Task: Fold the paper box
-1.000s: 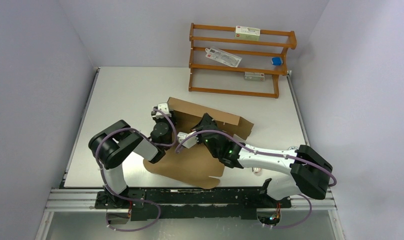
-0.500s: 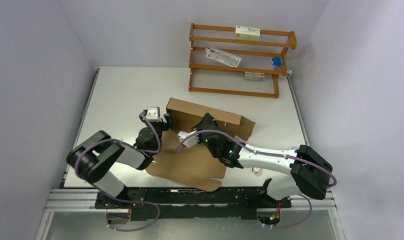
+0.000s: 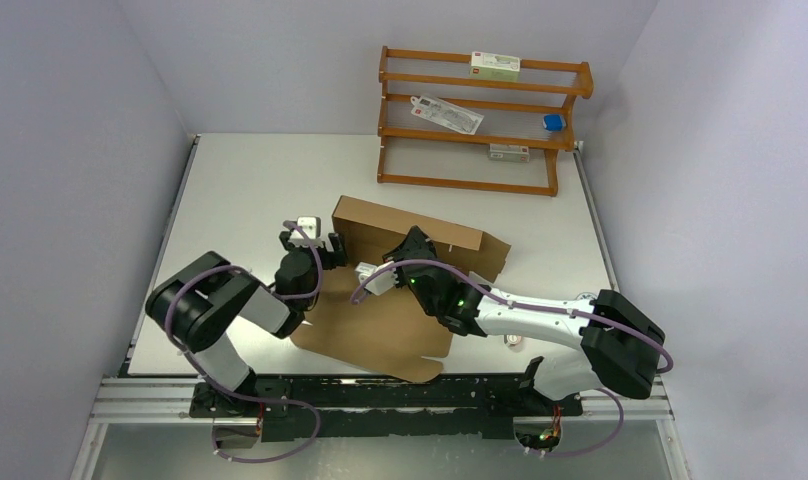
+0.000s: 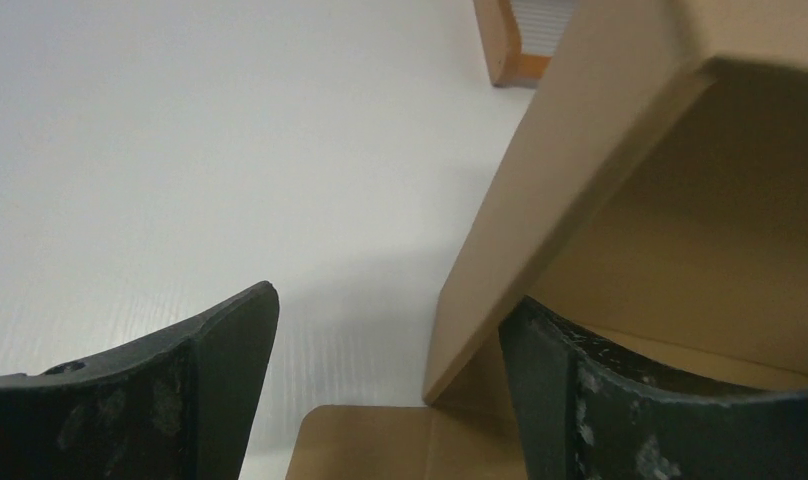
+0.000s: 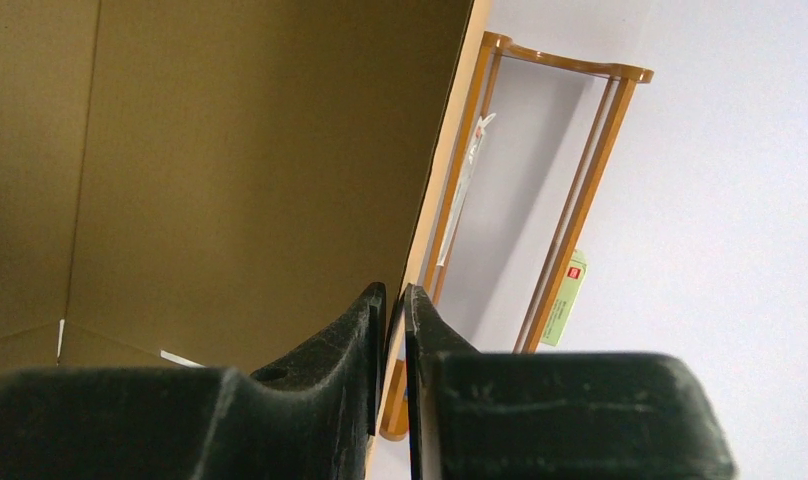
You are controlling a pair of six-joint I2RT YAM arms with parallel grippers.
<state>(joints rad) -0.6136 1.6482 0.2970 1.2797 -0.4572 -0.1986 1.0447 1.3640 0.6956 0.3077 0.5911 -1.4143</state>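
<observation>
The paper box (image 3: 385, 320) is brown corrugated cardboard in the middle of the table. Its far wall (image 3: 410, 222) stands upright and a flat rounded flap lies toward the near edge. My right gripper (image 3: 412, 243) is shut on the top edge of that wall; the right wrist view shows the wall (image 5: 230, 170) pinched between the fingers (image 5: 392, 300). My left gripper (image 3: 320, 243) is open at the box's left end. In the left wrist view the box's left corner (image 4: 540, 230) stands between the fingers, just ahead of the tips, with the right finger (image 4: 550, 390) on the inner side.
A wooden rack (image 3: 480, 120) stands at the back of the table, holding a white-green carton (image 3: 495, 67), a flat packet and a small blue item. The rack also shows in the right wrist view (image 5: 570, 200). The table's left half (image 3: 240, 190) is bare white surface.
My left arm shifted only a little and opened its gripper wider at the box's left corner. The right gripper kept its hold on the wall.
</observation>
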